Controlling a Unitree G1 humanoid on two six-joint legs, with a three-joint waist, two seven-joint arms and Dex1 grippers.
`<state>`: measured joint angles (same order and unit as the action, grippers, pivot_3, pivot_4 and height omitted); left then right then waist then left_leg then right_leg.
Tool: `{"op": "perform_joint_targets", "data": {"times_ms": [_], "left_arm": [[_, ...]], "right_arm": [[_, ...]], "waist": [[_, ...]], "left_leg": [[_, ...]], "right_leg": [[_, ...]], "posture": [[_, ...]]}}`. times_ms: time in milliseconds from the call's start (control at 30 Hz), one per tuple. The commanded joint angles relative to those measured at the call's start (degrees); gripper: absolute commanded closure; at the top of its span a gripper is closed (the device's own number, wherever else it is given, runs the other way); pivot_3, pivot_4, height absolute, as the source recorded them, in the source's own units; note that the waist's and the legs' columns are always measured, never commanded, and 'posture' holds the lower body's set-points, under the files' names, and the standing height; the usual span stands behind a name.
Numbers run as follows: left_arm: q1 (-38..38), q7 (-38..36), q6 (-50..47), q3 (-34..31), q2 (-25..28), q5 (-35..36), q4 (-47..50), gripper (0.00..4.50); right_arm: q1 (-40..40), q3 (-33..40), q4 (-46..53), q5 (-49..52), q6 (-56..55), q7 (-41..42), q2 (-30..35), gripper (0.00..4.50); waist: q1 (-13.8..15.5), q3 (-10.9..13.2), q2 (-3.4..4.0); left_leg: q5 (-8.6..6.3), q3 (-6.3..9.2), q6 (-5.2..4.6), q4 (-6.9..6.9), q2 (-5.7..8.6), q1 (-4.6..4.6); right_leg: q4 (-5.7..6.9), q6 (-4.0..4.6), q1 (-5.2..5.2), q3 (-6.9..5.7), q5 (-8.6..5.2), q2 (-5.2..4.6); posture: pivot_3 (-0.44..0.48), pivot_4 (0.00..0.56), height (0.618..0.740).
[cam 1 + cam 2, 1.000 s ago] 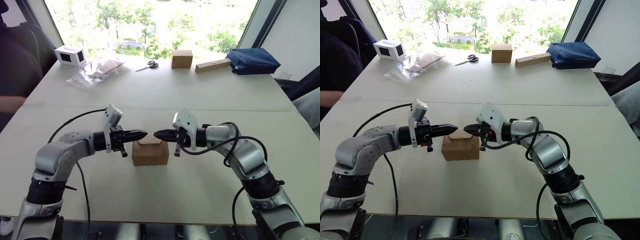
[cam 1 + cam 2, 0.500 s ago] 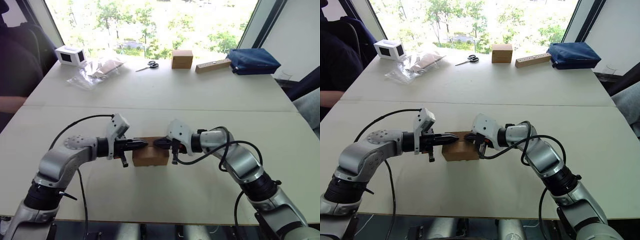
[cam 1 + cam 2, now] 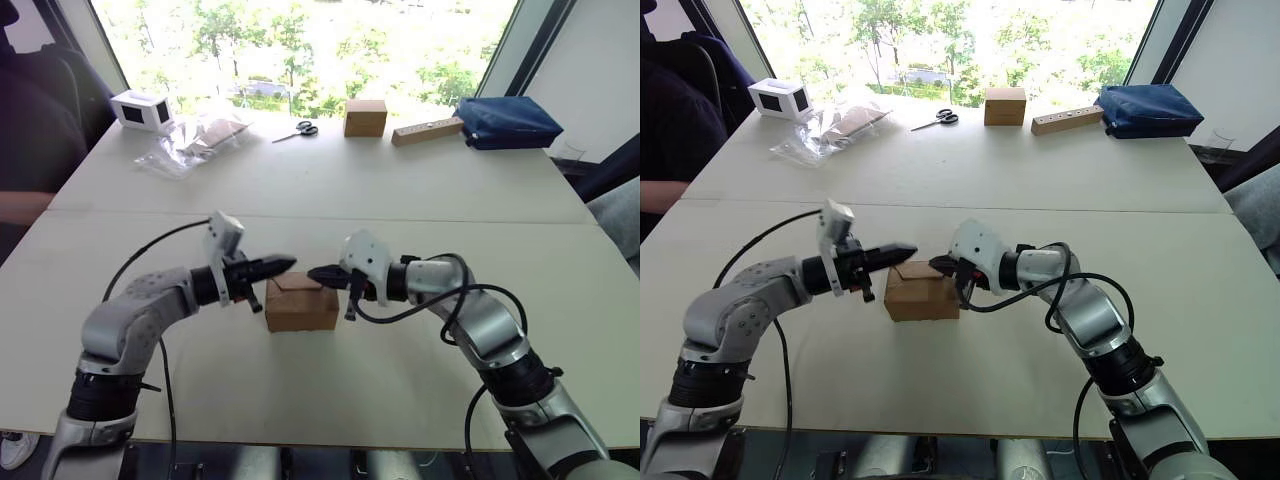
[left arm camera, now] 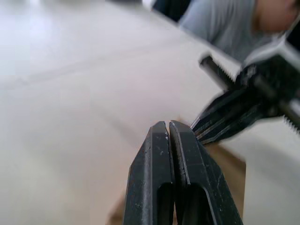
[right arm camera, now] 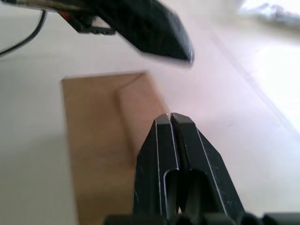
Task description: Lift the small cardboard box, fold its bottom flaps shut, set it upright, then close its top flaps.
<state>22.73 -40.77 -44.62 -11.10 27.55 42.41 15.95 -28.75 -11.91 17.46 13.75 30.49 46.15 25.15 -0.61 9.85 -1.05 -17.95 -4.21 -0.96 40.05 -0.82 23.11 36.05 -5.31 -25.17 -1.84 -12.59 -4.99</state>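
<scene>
The small cardboard box (image 3: 300,305) stands upright on the near part of the white table (image 3: 330,190). Its top flaps (image 3: 298,283) lie folded down, one tapered tongue making a V-shaped seam. My left gripper (image 3: 291,262) is shut and hovers just above the box's top left edge. My right gripper (image 3: 312,272) is shut too, just above the top right edge. Their tips point at each other a short gap apart. From the right wrist, the box top (image 5: 103,140) lies under the shut fingers (image 5: 171,154), with the left gripper (image 5: 154,30) beyond.
Along the far edge sit a white device (image 3: 139,110), a clear plastic bag (image 3: 195,140), scissors (image 3: 296,130), a cube-like brown box (image 3: 365,117), a long tan block (image 3: 427,130) and a dark blue bag (image 3: 505,120). A person (image 3: 35,130) sits at far left.
Both grippers had dropped onto the box's top half a second ago. They have since risen off it and now hover just above. The box has stayed put.
</scene>
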Motion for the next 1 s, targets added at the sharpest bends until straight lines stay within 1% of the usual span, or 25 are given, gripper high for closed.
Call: {"op": "perform_joint_targets", "data": {"times_ms": [33, 100, 167, 233, 300, 333, 400, 433, 500, 533, 567, 700, 800, 1000], "left_arm": [[1.59, 2.76, -4.67, -4.08, 3.27, 4.54, 3.28, 4.43], [0.39, 2.4, -6.89, -5.68, 6.0, 6.49, 4.22, 4.43], [-1.34, 2.78, -7.24, -6.08, 8.12, 6.19, 5.98, 4.43], [-3.88, 3.32, -10.16, -7.13, 10.4, 8.0, 7.73, 4.43], [-9.22, 0.46, -8.62, -6.21, 14.1, 5.9, 11.79, 4.43], [-13.05, -1.41, -7.13, -5.58, 16.1, 4.19, 14.08, 4.43], [-19.99, -3.38, -6.58, -6.37, 17.98, 4.1, 16.52, 4.43], [-25.4, -5.96, -3.15, -4.59, 20.62, 0.2, 17.64, 4.43], [-31.08, -9.22, 2.11, -2.22, 23.46, -4.89, 18.55, 4.43], [-32.72, -9.91, 3.76, -1.66, 23.97, -6.1, 18.57, 4.43], [-33.38, -9.93, 4.2, -1.89, 23.61, -5.79, 18.28, 4.43], [-36.46, -10.01, 4.05, -4.72, 21.14, -2.97, 17.02, 4.43], [-38.72, -10.08, 5.27, -5.85, 20.49, -4.19, 16.11, 4.43], [-39.58, -9.51, 4.59, -7.71, 18.92, -2.5, 15.27, 4.43]], "right_arm": [[1.9, 8.5, 9.87, 10.66, 4.27, -2.21, -2.45, 4.5], [3.69, 11.63, 13.83, 15.36, 8.52, -2.23, -0.96, 4.5], [5.34, 13.76, 16.47, 18.47, 11.4, -2.55, 0.72, 4.5], [7.82, 16.29, 18.9, 21.84, 14.6, -3.02, 2.85, 4.5], [11.55, 18.97, 21.12, 25.28, 17.61, -3.05, 5.42, 4.5], [14.37, 20.28, 21.8, 25.8, 18.36, -2.96, 6.83, 4.5], [21.53, 22.39, 22.27, 25.83, 19.24, -1.75, 10.48, 4.5], [26.27, 22.52, 21.68, 24.09, 18.06, 0.08, 13.3, 4.5], [30.58, 22.48, 20.83, 23.28, 16.8, 1.58, 16.0, 4.5], [31.76, 22.59, 20.3, 23.3, 16.19, 1.77, 16.47, 4.5], [32.25, 22.51, 19.86, 23.08, 15.47, 1.64, 16.76, 4.5], [34.01, 21.43, 18.27, 21.04, 13.1, 2.24, 18.4, 4.5], [33.32, 19.98, 18.27, 20.83, 12.46, 2.36, 18.81, 4.5], [31.59, 17.62, 17.3, 19.7, 11.74, 2.47, 19.8, 4.5]], "waist": [[-0.03, 0.0, 0.01], [-0.07, 0.0, 0.01], [-0.12, 0.0, 0.01], [-0.11, 0.0, 0.01], [-0.09, 0.0, 0.01], [-0.1, 0.0, 0.01], [-0.04, -0.01, 0.04], [0.08, -0.01, 0.05], [0.05, -0.01, 0.05], [0.02, 0.0, 0.06], [0.02, 0.0, 0.06], [0.04, -0.03, 0.11], [0.06, -0.03, 0.1], [0.13, -0.04, 0.09]], "left_leg": [[0.0, 0.0, 0.0, -0.01, 0.0, -0.01], [0.0, 0.0, 0.0, -0.02, 0.0, -0.02], [-0.01, -0.02, 0.0, -0.02, -0.01, -0.03], [-0.01, -0.02, -0.01, -0.02, -0.01, -0.04], [-0.01, -0.02, -0.01, -0.02, -0.01, -0.04], [-0.02, -0.02, -0.01, -0.03, -0.01, -0.04], [-0.03, -0.06, -0.01, -0.08, 0.0, -0.04], [-0.05, -0.07, -0.02, -0.15, 0.0, -0.09], [-0.05, -0.1, -0.03, -0.14, 0.01, -0.07], [-0.05, -0.13, -0.03, -0.15, 0.0, -0.1], [-0.06, -0.16, -0.03, -0.15, 0.0, -0.13], [-0.06, -0.13, 0.0, -0.15, -0.13, -0.15], [-0.06, -0.14, -0.02, -0.28, -0.13, -0.04], [-0.05, -0.16, -0.03, -0.26, -0.12, -0.03]], "right_leg": [[0.01, 0.0, 0.0, 0.0, 0.0, 0.0], [0.01, 0.0, 0.0, 0.0, 0.0, 0.0], [0.01, 0.0, 0.01, 0.01, 0.0, 0.0], [-0.01, 0.01, 0.01, 0.01, -0.01, -0.02], [-0.01, 0.02, 0.02, 0.01, -0.01, -0.03], [-0.02, 0.03, 0.01, 0.01, -0.02, -0.04], [-0.07, 0.2, 0.0, 0.02, -0.11, -0.05], [-0.16, 0.22, 0.06, 0.03, -0.13, -0.08], [-0.2, 0.26, 0.04, 0.02, -0.14, -0.11], [-0.28, 0.38, 0.07, 0.02, -0.21, -0.12], [-0.33, 0.4, 0.08, 0.03, -0.22, -0.13], [-0.48, 0.58, 0.1, 0.0, -0.09, -0.09], [-0.62, 0.58, 0.02, 0.0, -0.09, -0.04], [-0.62, 0.57, 0.03, -0.01, -0.08, -0.03]], "posture": [[0.0, 0.15, 0.74], [0.0, 0.15, 0.74], [0.0, 0.15, 0.74], [0.0, 0.15, 0.74], [0.0, 0.15, 0.74], [0.0, 0.15, 0.74], [0.0, 0.15, 0.74], [0.0, 0.15, 0.74], [0.0, 0.15, 0.74], [0.0, 0.15, 0.74], [0.0, 0.15, 0.74], [0.0, 0.15, 0.74], [0.0, 0.15, 0.74], [0.0, 0.15, 0.74]]}}
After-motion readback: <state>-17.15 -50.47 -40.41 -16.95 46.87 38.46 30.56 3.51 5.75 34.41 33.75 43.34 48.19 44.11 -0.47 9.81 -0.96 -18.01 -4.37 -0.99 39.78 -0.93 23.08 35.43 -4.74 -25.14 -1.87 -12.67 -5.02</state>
